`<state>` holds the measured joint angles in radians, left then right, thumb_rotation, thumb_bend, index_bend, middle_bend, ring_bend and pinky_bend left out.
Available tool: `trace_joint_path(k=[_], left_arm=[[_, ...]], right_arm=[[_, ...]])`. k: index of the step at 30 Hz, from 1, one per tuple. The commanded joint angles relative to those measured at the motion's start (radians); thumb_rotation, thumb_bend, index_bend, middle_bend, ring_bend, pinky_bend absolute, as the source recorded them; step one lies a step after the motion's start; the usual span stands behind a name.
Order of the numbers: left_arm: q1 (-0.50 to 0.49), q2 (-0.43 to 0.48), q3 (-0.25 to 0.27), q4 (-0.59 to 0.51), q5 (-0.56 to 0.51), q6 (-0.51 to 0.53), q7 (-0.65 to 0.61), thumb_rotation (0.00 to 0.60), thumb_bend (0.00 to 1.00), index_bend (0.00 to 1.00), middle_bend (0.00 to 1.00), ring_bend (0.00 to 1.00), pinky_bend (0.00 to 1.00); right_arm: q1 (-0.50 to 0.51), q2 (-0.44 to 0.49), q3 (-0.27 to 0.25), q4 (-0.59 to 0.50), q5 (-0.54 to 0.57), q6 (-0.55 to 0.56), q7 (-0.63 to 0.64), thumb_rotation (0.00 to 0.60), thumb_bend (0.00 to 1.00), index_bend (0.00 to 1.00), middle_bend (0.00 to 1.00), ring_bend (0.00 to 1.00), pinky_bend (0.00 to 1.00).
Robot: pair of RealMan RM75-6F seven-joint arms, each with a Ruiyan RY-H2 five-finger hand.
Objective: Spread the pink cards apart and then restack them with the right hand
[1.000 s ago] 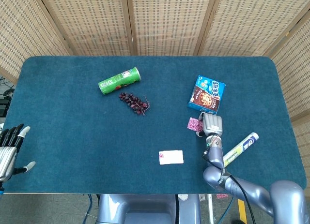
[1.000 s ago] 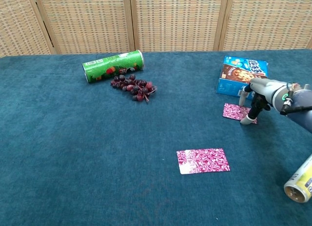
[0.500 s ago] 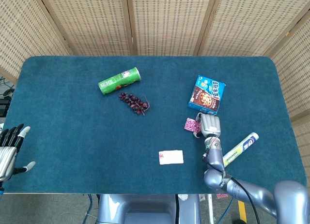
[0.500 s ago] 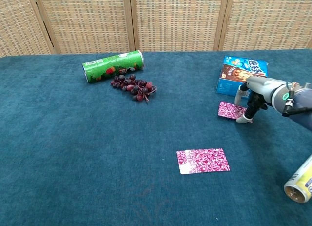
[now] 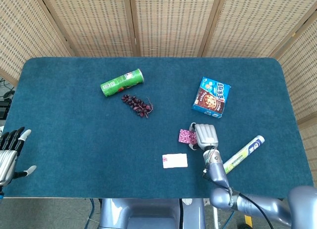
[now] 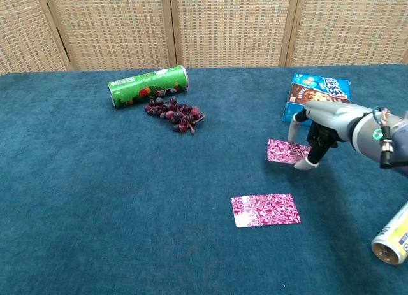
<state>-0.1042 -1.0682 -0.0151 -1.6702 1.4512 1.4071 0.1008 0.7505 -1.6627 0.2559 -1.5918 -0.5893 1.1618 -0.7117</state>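
One pink patterned card (image 5: 175, 160) (image 6: 265, 209) lies flat on the blue table near the front edge. My right hand (image 5: 205, 135) (image 6: 320, 128) pinches a second pink card (image 5: 187, 136) (image 6: 287, 151) by its right edge. This card is tilted just above the cloth, behind and right of the flat card and apart from it. My left hand (image 5: 10, 152) shows only in the head view, at the table's front left corner, with its fingers apart and nothing in it.
A cookie box (image 5: 211, 96) (image 6: 319, 97) sits just behind the right hand. A yellow-white tube (image 5: 242, 153) (image 6: 392, 241) lies at the front right. A green can (image 5: 122, 82) (image 6: 148, 86) and dark grapes (image 5: 137, 105) (image 6: 175, 115) lie at the back left.
My right hand has carried its pink card left and forward, away from the cookie box and closer to the flat card. The left hand has not moved.
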Motion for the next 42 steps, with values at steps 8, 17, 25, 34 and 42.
trace_joint_path(k=[8,17,25,34,42], left_arm=[[-0.001,0.004,0.002,0.001,0.005,-0.003,-0.013,0.600,0.05,0.00,0.00,0.00,0.00],[-0.002,0.006,0.002,0.000,0.004,-0.005,-0.015,0.600,0.05,0.00,0.00,0.00,0.00],[-0.002,0.005,0.002,0.001,0.005,-0.004,-0.014,0.600,0.05,0.00,0.00,0.00,0.00],[-0.003,0.006,0.002,0.000,0.005,-0.005,-0.016,0.600,0.05,0.00,0.00,0.00,0.00],[-0.003,0.006,0.003,0.001,0.006,-0.005,-0.018,0.600,0.05,0.00,0.00,0.00,0.00]], right_arm=[[-0.001,-0.017,-0.067,-0.125,-0.046,0.086,-0.081,0.600,0.57,0.65,0.87,0.84,1.00],[-0.010,-0.052,-0.115,-0.164,-0.078,0.114,-0.109,0.600,0.57,0.65,0.87,0.84,1.00],[-0.015,-0.095,-0.140,-0.155,-0.108,0.131,-0.129,0.600,0.57,0.65,0.87,0.84,1.00],[-0.018,-0.129,-0.141,-0.131,-0.111,0.132,-0.149,0.600,0.57,0.65,0.87,0.84,1.00],[-0.021,-0.140,-0.140,-0.123,-0.105,0.124,-0.161,0.600,0.57,0.65,0.87,0.84,1.00]])
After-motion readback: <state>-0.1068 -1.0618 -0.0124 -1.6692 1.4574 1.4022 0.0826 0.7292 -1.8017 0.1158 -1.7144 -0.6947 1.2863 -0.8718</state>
